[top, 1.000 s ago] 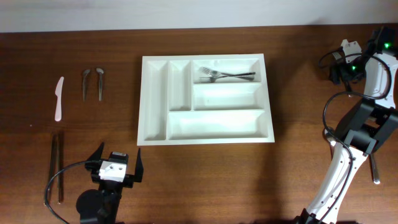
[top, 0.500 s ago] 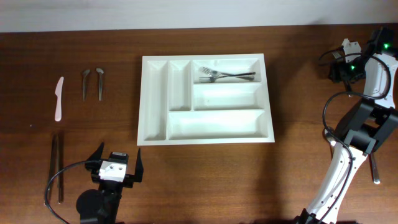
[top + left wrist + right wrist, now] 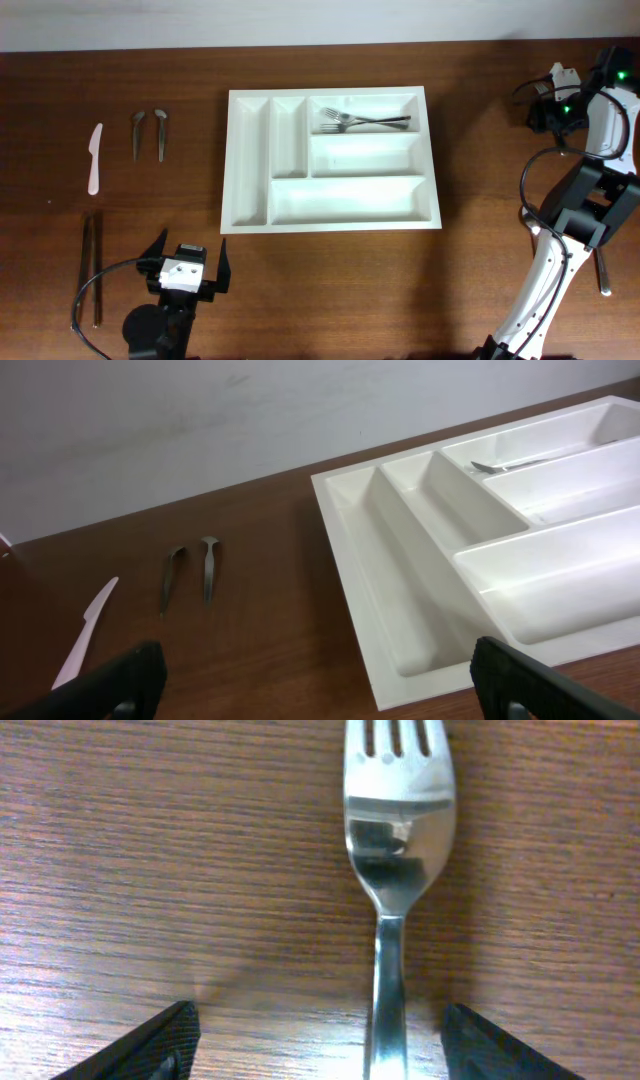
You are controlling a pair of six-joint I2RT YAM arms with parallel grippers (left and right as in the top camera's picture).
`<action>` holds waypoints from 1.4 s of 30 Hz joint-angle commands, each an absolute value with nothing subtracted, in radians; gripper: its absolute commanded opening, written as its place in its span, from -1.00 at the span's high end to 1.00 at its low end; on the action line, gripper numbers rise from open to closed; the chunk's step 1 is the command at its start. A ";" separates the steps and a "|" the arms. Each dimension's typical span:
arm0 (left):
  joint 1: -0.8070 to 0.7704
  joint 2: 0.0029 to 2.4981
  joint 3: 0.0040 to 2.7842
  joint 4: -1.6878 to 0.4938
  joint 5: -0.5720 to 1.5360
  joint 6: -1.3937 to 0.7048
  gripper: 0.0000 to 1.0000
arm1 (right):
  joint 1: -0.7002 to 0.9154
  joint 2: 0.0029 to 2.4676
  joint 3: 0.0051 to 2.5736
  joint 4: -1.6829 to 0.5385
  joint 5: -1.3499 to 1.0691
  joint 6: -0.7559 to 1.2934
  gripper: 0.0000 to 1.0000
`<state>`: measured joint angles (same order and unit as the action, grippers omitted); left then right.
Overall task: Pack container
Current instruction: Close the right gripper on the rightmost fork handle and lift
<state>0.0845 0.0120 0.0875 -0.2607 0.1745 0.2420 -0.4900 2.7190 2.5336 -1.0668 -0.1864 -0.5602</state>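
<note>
Overhead view: the white container [image 3: 247, 160] lay mid-surface [image 3: 330, 290] with two forks [image 3: 362, 121] in its far long compartment, and the left jaws at lower left gaped fully wide, holding nothing. Right wrist view: the right jaws stood open either side of a fork [image 3: 398, 840] lying flat on the wood, tips clear of its handle, nothing gripped.

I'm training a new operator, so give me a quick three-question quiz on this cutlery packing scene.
1. True or false: the white knife lies inside the tray.
2. Which tray compartment holds the forks?
3. In the right wrist view, what lies between the jaws? A spoon, B table fork, C knife.
Key: 1 false, it lies on the table left of the tray; 2 the top long compartment in the overhead view; 3 B.
</note>
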 commanded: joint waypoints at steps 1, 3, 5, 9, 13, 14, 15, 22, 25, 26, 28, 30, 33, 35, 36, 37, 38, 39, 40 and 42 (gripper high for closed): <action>0.079 0.010 0.083 -0.262 0.167 0.239 -0.99 | -0.526 2.739 2.513 -1.066 -0.174 -0.560 -0.40; 0.079 0.010 0.083 -0.262 0.167 0.240 -0.98 | -0.536 2.739 2.513 -1.074 -0.185 -0.562 -0.25; 0.079 0.010 0.083 -0.262 0.167 0.239 -0.98 | -0.539 2.739 2.513 -1.082 -0.196 -0.568 -0.17; 0.079 0.010 0.083 -0.262 0.167 0.239 -0.99 | -0.537 2.739 2.513 -1.081 -0.196 -0.568 -0.11; 0.079 0.010 0.083 -0.262 0.167 0.239 -0.98 | -0.530 2.739 2.513 -1.072 -0.196 -0.571 0.17; 0.079 0.010 0.083 -0.262 0.167 0.239 -0.98 | -0.530 2.739 2.513 -1.069 -0.196 -0.571 0.26; 0.079 0.010 0.083 -0.262 0.167 0.239 -0.98 | -0.529 2.739 2.513 -1.069 -0.196 -0.572 0.29; 0.079 0.010 0.083 -0.262 0.167 0.240 -0.98 | -0.529 2.739 2.513 -1.065 -0.197 -0.572 0.54; 0.079 0.010 0.083 -0.262 0.167 0.239 -0.98 | -0.529 2.739 2.513 -1.065 -0.200 -0.572 0.61; 0.079 0.010 0.083 -0.262 0.167 0.240 -0.99 | -0.529 2.739 2.513 -1.065 -0.200 -0.571 0.65; 0.079 0.010 0.083 -0.262 0.167 0.239 -0.98 | -0.528 2.739 2.513 -1.065 -0.200 -0.571 0.72; 0.079 0.010 0.083 -0.262 0.167 0.239 -0.98 | -0.525 2.739 2.513 -1.065 -0.200 -0.571 0.74; 0.079 0.010 0.083 -0.262 0.167 0.240 -0.98 | -0.517 2.739 2.513 -1.066 -0.199 -0.571 0.74; 0.079 0.010 0.083 -0.262 0.167 0.239 -0.98 | -0.511 2.739 2.514 -1.066 -0.199 -0.571 0.76; 0.079 0.010 0.083 -0.262 0.167 0.239 -0.98 | -0.508 2.739 2.516 -1.066 -0.197 -0.571 0.79; 0.079 0.010 0.083 -0.262 0.167 0.239 -0.98 | -0.504 2.739 2.518 -1.066 -0.192 -0.571 0.83; 0.079 0.010 0.083 -0.262 0.167 0.239 -0.98 | -0.500 2.738 2.520 -1.066 -0.189 -0.571 0.86; 0.079 0.010 0.083 -0.262 0.167 0.239 -0.99 | -0.497 2.738 2.524 -1.066 -0.185 -0.571 0.89; 0.079 0.010 0.083 -0.262 0.167 0.239 -0.98 | -0.493 2.737 2.531 -1.069 -0.183 -0.571 0.91; 0.079 0.010 0.083 -0.262 0.167 0.239 -0.98 | -0.487 2.737 2.556 -1.086 -0.183 -0.571 0.93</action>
<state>0.0845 0.0120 0.0875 -0.2607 0.1745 0.2420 -0.5121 2.7190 2.5355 -1.0695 -0.1928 -0.5762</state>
